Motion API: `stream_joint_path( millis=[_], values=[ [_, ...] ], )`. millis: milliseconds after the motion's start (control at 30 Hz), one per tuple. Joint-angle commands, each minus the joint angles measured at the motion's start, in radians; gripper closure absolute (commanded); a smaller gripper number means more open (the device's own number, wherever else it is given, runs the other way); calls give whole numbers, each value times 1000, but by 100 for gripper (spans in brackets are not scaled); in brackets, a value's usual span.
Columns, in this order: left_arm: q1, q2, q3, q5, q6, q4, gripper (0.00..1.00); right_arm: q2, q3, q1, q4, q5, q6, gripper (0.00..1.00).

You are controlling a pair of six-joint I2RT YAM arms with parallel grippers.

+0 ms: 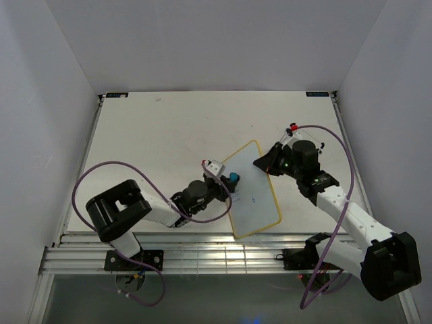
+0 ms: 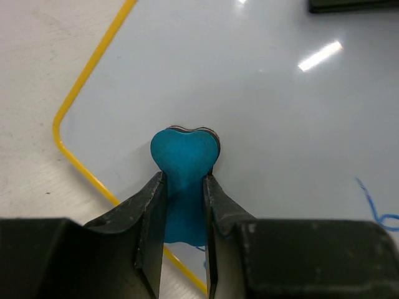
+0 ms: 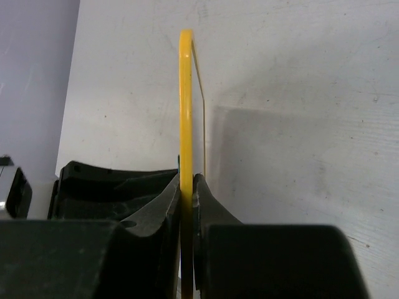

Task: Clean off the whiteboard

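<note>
The whiteboard, white with a thin yellow frame, is held up at a tilt over the middle of the table. A small blue scribble shows on it, and also at the right edge of the left wrist view. My left gripper is shut on the teal bone-shaped eraser, whose tip rests on the board near its left corner. My right gripper is shut on the board's yellow frame at its right edge, seen edge-on in the right wrist view.
The white table is walled by white panels on three sides. Purple cables loop beside both arms. A slotted metal rail runs along the near edge behind the arm bases.
</note>
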Motion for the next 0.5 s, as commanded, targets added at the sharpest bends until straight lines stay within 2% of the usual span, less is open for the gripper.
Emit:
stream_joint_path(
  millis=[0,67,133,167,333,467],
  values=[
    [-100,-23,16,86,93,69,100,-21,3,20,178,-62,129,92],
    [-163,-27,7,166,124,133,100,-10,-7,20,189,-33,137,92],
    [-214,-26,19,150,182,120,100,8,-7,15,195,-45,154,92],
    [-237,-23,25,187,202,101,100,14,4,14,193,-53,154,92],
    [-266,-12,23,286,254,63,100,8,15,13,158,-22,117,92],
    [-275,-9,42,361,309,-41,100,2,13,12,158,-28,117,92]
  ],
)
